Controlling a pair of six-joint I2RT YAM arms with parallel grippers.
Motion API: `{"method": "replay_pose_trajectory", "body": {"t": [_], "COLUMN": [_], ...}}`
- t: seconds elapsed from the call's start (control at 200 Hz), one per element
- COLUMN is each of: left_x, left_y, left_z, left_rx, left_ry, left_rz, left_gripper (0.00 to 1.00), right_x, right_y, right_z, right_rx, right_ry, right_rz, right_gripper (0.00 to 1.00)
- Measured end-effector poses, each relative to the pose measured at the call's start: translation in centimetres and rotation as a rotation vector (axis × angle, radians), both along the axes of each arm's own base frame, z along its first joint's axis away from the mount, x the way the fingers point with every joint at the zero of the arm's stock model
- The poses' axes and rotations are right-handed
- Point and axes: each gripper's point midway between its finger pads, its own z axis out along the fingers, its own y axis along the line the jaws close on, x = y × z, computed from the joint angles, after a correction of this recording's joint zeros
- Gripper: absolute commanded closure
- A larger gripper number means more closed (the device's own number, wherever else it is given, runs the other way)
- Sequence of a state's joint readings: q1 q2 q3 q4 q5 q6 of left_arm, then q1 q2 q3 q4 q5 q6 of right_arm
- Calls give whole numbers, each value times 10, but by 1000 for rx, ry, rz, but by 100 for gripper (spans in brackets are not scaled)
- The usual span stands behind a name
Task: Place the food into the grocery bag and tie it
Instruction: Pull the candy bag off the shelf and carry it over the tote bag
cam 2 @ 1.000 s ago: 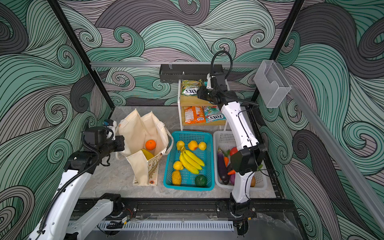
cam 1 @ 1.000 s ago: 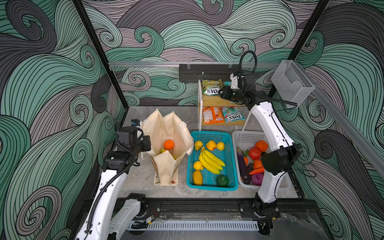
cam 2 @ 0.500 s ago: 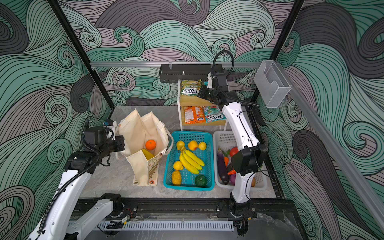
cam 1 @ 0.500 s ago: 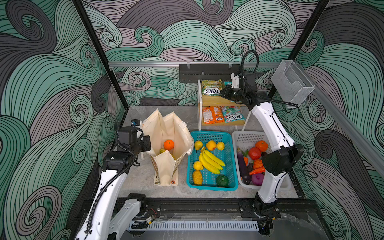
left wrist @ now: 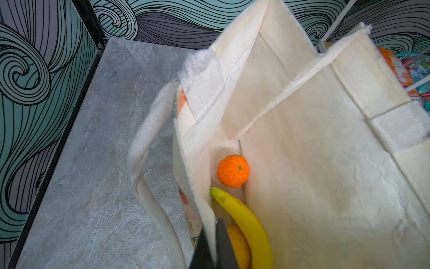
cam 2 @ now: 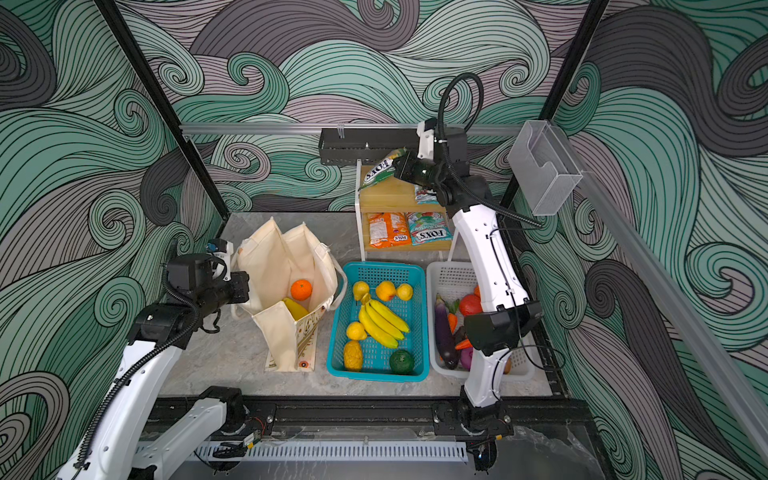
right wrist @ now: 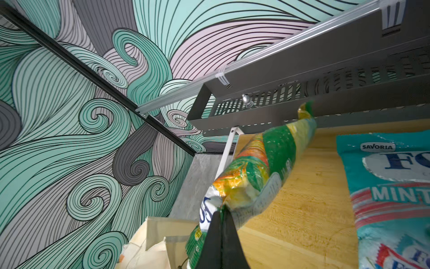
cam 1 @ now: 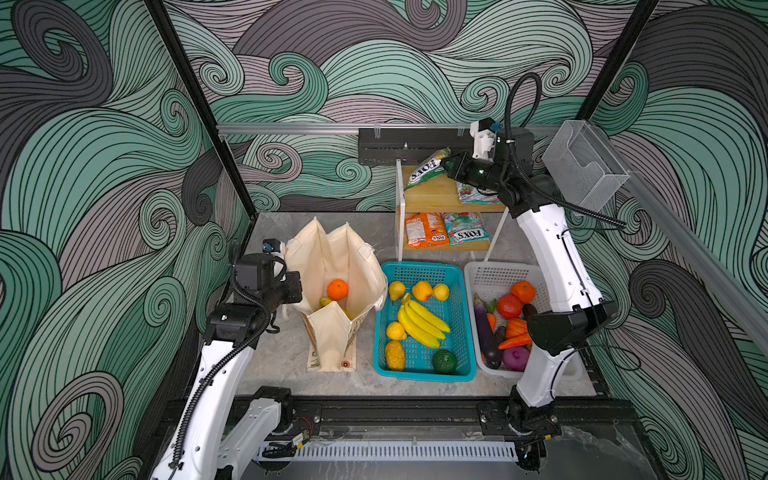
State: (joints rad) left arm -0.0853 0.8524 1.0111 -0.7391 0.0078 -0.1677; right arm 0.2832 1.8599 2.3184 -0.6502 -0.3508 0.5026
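With the back wall at twelve o'clock in both top views, the grocery bag [cam 1: 320,257] [cam 2: 270,257] stands open at about nine o'clock on the grey table [cam 1: 282,353]. Inside it lie an orange [cam 1: 337,289] [left wrist: 233,171], a banana [left wrist: 246,219] just beside it, and a darker yellow fruit [left wrist: 239,246] half hidden under the banana.

At six o'clock, just beside the bag, the teal basket [cam 1: 424,268] holds a bunch of bananas [cam 1: 422,320], small yellow fruits [cam 1: 396,331] and a dark green fruit [cam 1: 444,360]. At four o'clock the white basket [cam 1: 498,270] holds an eggplant [cam 1: 484,332], a carrot [cam 1: 515,341] and red and orange pieces, partly hidden by the right arm.

At one o'clock stands a wooden shelf [cam 1: 436,201]. Its lower tier carries an orange packet [cam 1: 424,228] and a teal packet [cam 1: 465,230] side by side. A second teal packet [right wrist: 384,186] lies on the upper tier.

The right gripper [cam 1: 451,165] [right wrist: 220,213] is clamped on one edge of the green packet [cam 1: 428,168] [right wrist: 267,163], which hangs tilted over the upper board. Whether its low end touches the wood cannot be told. The left gripper [left wrist: 213,229] is pinched tight on the rim of the bag's nine-o'clock wall, one finger inside and one outside.
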Motion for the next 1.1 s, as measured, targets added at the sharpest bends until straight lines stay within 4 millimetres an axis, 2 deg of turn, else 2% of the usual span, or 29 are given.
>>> {"method": "replay_pose_trajectory", "body": {"t": [0.24, 0.375, 0.495, 0.655, 0.755, 0.891, 1.101], "left_x": [0, 0, -1, -1, -1, -1, -1], "left_y": [0, 0, 0, 0, -1, -1, -1], "left_z": [0, 0, 1, 1, 1, 1, 1], "left_rx": [0, -1, -1, -2, -3, -3, -4], "left_ry": [0, 0, -4, -4, -4, -4, -4], "left_rz": [-1, -1, -1, -2, -3, -3, -5], "left_gripper": [100, 100, 100, 100, 100, 100, 100], "right_x": [-14, -32, -66, -126, -155, -176, -180], "right_y": [5, 9, 16, 21, 27, 51, 116], "right_z": [20, 35, 59, 96, 107, 92, 30], "right_rx": [25, 32, 35, 52, 64, 49, -28], "right_ry": [-36, -61, -115, -209, -250, -234, -107], "right_rz": [41, 64, 97, 152, 188, 256, 389], "right_gripper": [100, 100, 100, 100, 100, 100, 100]}}
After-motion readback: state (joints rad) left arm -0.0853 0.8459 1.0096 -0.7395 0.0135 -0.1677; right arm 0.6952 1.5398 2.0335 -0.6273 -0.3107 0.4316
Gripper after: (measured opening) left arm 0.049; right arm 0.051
